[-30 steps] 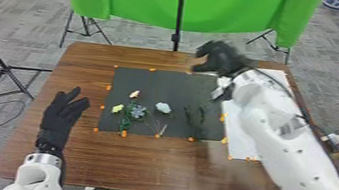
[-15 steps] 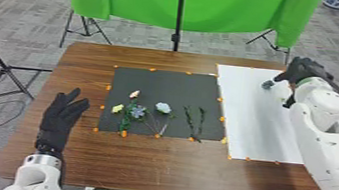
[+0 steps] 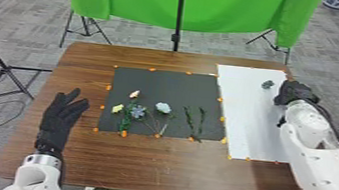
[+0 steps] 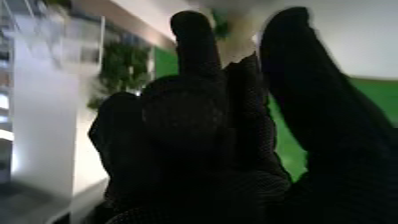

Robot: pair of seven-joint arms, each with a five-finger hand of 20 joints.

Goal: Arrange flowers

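Note:
In the head view, my left hand [image 3: 63,115] rests left of the black mat [image 3: 162,82], fingers straight. My right hand [image 3: 298,93] is over the right edge of the white sheet [image 3: 245,105], near a small grey-green item [image 3: 268,84] lying on it. On the mat lie a pink flower [image 3: 134,94], a yellow flower [image 3: 117,108], a blue flower [image 3: 139,111], a pale flower [image 3: 163,107] and two green sprigs [image 3: 202,120]. The right wrist view has my right hand [image 4: 187,115] with thumb and fingers apart, some bent; whether a blurred pale shape between them touches it is unclear.
Orange markers line the mat and sheet on the brown wooden table [image 3: 168,168]. Beyond the far edge stand a green cloth [image 3: 130,1] and its black stand [image 3: 178,36]. Another tripod [image 3: 6,67] is on the floor at the left.
My right hand has swung from the mat's far right side to the sheet's right edge, then slightly back toward the robot. The small item on the sheet has come into sight. The left hand stays still.

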